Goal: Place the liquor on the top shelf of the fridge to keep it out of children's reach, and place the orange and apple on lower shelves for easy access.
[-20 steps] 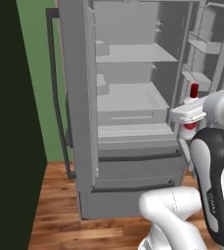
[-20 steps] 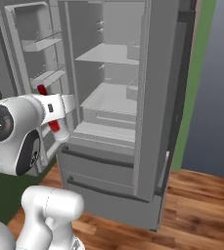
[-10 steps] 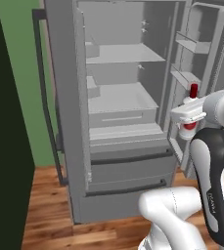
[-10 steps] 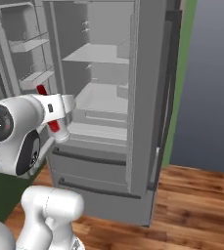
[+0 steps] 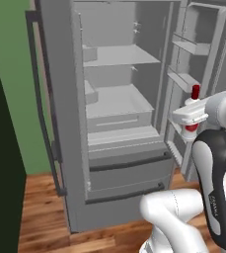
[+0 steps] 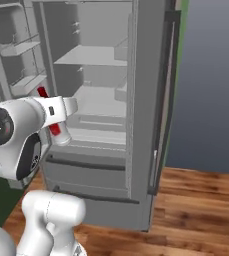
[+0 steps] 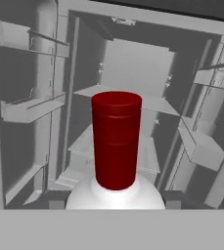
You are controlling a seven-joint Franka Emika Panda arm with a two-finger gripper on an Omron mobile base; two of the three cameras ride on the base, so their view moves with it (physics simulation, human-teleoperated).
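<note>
**One bottle in the claw, in front of the open fridge**

There is one liquor (image 5: 193, 109) bottle, one fridge (image 5: 119, 113) and one gripper (image 5: 189, 114). The gripper is closed around the body of the liquor and holds it upright, in front of the open fridge and midway between its two open doors. In the right base view the liquor (image 6: 53, 121) leans a little in the gripper (image 6: 56, 111).

Inside the fridge, the top shelf (image 5: 120, 56) is bare, and one more bare shelf (image 5: 115, 101) lies under it. Below this come two closed drawers.

The white hand covers the middle of the bottle, so only the red cap, a piece of red label and some of the white body show. No writing can be read on it. In the hand view the cap (image 7: 116, 139) hides part of the fridge inside.
</note>
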